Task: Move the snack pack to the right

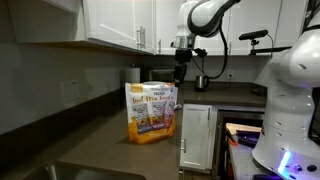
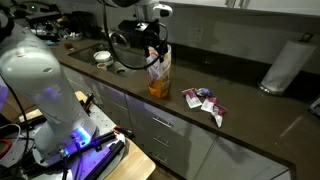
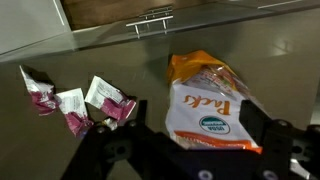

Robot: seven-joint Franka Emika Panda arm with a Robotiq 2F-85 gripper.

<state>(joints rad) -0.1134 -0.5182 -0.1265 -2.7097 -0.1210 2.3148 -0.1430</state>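
The snack pack (image 1: 151, 112) is a large orange-and-white bag standing upright on the dark counter. It shows in both exterior views (image 2: 159, 75). In the wrist view its white top with a green label (image 3: 210, 105) lies between my two fingers. My gripper (image 1: 180, 72) hangs straight above the bag's top edge (image 2: 157, 48). It is open, with one finger on each side of the bag top (image 3: 198, 122). I cannot tell whether the fingers touch the bag.
Several small purple-and-white wrappers (image 2: 203, 100) lie on the counter beside the bag (image 3: 80, 100). A paper towel roll (image 2: 283, 65) stands by the wall. A sink (image 2: 108, 56) with dishes is on the other side. Upper cabinets (image 1: 120, 25) hang overhead.
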